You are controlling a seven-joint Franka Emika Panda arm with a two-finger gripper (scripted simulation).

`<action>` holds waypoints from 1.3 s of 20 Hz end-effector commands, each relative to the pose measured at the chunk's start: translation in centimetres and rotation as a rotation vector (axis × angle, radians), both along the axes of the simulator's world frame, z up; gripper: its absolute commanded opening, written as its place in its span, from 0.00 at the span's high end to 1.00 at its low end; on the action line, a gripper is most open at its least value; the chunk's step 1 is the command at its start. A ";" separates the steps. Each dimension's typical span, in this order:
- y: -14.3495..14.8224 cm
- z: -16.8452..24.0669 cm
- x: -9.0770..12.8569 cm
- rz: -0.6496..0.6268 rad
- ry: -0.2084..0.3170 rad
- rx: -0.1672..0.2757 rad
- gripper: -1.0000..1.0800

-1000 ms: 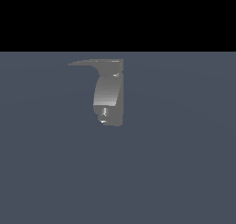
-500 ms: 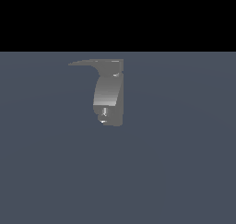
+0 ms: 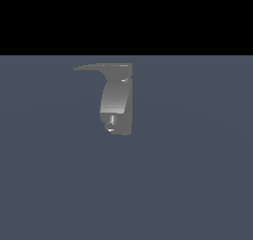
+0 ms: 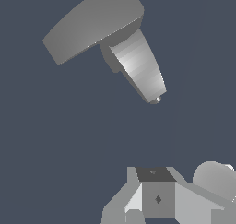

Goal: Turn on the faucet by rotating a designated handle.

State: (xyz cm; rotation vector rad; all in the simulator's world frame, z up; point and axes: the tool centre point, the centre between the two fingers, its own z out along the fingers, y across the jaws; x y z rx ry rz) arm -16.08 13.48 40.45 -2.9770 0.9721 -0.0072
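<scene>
Handle (image 3: 96, 67) — stiff, thin, hinged lever well clear of your gripper (image 4: 156, 204) — push near its tip; jaw state unreadable.

The gripper (image 4: 159, 204) is cut off by the wrist view's edge, fingertips unseen.

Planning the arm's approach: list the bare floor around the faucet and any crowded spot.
Exterior view: bare grey floor borders the faucet below and on both sides. The only tight spot is under the handle, which juts toward the view's left. Wrist view: open floor separates the gripper from the faucet.
</scene>
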 end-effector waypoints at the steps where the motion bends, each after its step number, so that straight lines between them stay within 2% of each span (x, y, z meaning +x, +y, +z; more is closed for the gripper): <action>1: 0.8 -0.7 1.1 -0.052 0.000 0.002 1.00; 13: 3.3 -4.1 6.9 -0.285 0.003 0.006 1.00; 26: 4.4 -7.6 13.4 -0.529 0.005 0.007 1.00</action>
